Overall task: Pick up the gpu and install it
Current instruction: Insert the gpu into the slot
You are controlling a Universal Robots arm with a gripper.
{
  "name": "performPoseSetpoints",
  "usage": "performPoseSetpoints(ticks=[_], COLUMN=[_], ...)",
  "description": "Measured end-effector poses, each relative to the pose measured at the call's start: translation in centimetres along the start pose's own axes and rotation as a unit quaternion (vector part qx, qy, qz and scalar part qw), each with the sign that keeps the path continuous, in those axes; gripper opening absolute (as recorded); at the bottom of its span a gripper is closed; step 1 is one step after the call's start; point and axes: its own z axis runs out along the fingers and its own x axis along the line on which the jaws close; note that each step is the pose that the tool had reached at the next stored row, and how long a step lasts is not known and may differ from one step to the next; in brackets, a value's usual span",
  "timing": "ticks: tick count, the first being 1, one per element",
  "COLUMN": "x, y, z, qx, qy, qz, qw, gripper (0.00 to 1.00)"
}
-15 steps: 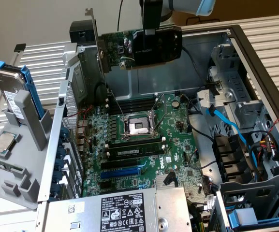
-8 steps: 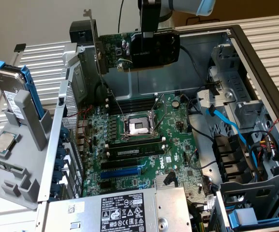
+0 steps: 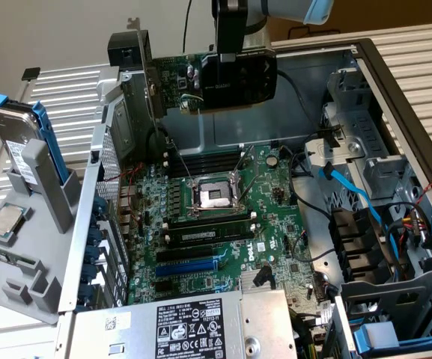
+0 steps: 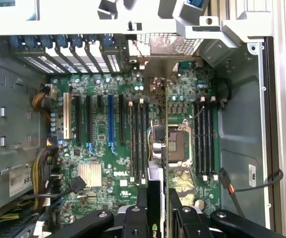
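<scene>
You've got the pickup done: the pincer (image 3: 229,54) is pinching the gpu (image 3: 223,82) by its top edge, right at the black cooler shroud, and the card hangs in the air above the open computer case (image 3: 395,90). It's upright, long edge roughly level, with the silver bracket (image 3: 139,56) pointing towards the exterior view's left, near the case's rear wall. That's the first half of the job. The install is not done yet: the gpu sits well above the motherboard (image 3: 223,224), touching nothing below it, and the blue expansion slot (image 3: 189,265) lies bare, well apart from the card. Looking down from the wrist, you see the card edge-on, a thin line running away from between the fingers (image 4: 142,198), which are pressed against it on either side. From there it hangs over the strip between a bank of memory slots (image 4: 138,139) and the processor socket (image 4: 175,144), not over the blue slot, which lies off to one side past the memory slots. So by my reading the card is neither lined up with a slot nor lowered to one. The grip itself looks square, the card not visibly tilted between the fingers. Picked up, yes; seated, no.
</scene>
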Motion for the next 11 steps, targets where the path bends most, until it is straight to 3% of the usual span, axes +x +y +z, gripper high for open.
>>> performPoseSetpoints(ticks=[11], x=[1.9], y=[0.91], z=[1.13], qx=[0.0], qy=[0.0014], qz=[0.0], qw=[1.0], gripper=[0.27])
